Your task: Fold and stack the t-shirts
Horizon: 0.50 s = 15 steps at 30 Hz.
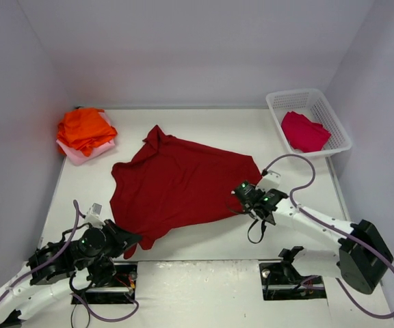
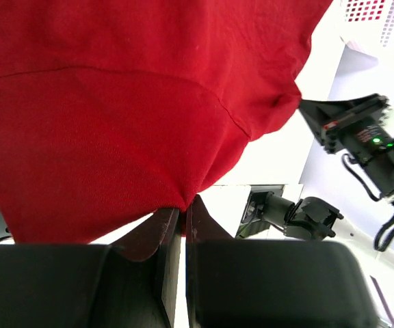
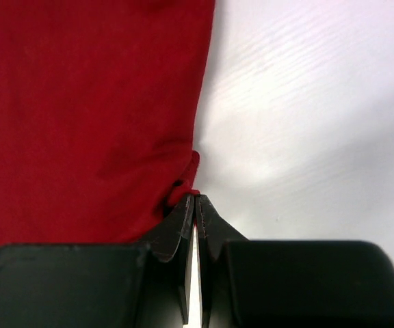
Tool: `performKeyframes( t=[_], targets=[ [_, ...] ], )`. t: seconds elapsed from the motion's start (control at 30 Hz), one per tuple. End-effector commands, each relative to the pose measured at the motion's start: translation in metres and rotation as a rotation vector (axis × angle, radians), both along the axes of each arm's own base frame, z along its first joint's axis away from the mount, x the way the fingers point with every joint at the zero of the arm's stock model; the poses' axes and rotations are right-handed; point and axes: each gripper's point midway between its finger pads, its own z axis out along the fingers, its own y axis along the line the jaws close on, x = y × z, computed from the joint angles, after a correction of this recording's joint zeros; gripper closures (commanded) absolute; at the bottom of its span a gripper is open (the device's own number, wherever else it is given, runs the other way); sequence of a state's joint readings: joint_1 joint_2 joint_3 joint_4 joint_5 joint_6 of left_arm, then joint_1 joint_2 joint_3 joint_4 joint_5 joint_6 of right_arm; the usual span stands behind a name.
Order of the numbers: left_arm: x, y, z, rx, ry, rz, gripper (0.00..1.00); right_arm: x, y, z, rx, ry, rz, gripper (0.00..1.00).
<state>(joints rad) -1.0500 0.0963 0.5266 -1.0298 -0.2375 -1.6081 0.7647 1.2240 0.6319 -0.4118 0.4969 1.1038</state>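
Observation:
A large dark red t-shirt (image 1: 173,184) lies spread over the middle of the table. My left gripper (image 1: 130,241) is shut on its near left corner, the cloth (image 2: 115,123) pinched between the fingertips and lifted off the table. My right gripper (image 1: 241,192) is shut on the shirt's right edge (image 3: 190,171), where a small fold of the hem sits in the jaw tips (image 3: 194,198). Bright orange t-shirts (image 1: 85,128) lie folded on a pale pink one (image 1: 91,153) at the back left. A crimson t-shirt (image 1: 304,131) sits in the basket.
A white lattice basket (image 1: 320,109) stands at the back right corner. White walls close in the table on three sides. The right arm's cable (image 1: 299,164) loops above the table near the basket. Bare table (image 1: 211,239) lies between the arm bases.

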Motion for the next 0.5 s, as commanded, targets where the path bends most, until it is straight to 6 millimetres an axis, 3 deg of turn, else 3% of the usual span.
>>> performKeyframes(
  t=[0.0, 0.1, 0.27, 0.47],
  targets=[
    [0.007, -0.003, 0.004, 0.01, -0.012, 0.02, 1.0, 0.015, -0.02, 0.027, -0.014, -0.09, -0.051, 1.0],
    [0.01, -0.009, 0.002, 0.036, -0.011, 0.007, 1.0, 0.015, -0.023, 0.028, -0.004, -0.089, -0.061, 1.0],
    [0.019, -0.012, 0.012, 0.091, -0.039, 0.01, 1.0, -0.001, -0.021, 0.012, 0.02, -0.037, -0.055, 1.0],
    [0.026, -0.015, 0.019, 0.114, -0.063, 0.013, 1.0, -0.01, -0.009, 0.009, 0.032, -0.025, -0.014, 1.0]
  ],
)
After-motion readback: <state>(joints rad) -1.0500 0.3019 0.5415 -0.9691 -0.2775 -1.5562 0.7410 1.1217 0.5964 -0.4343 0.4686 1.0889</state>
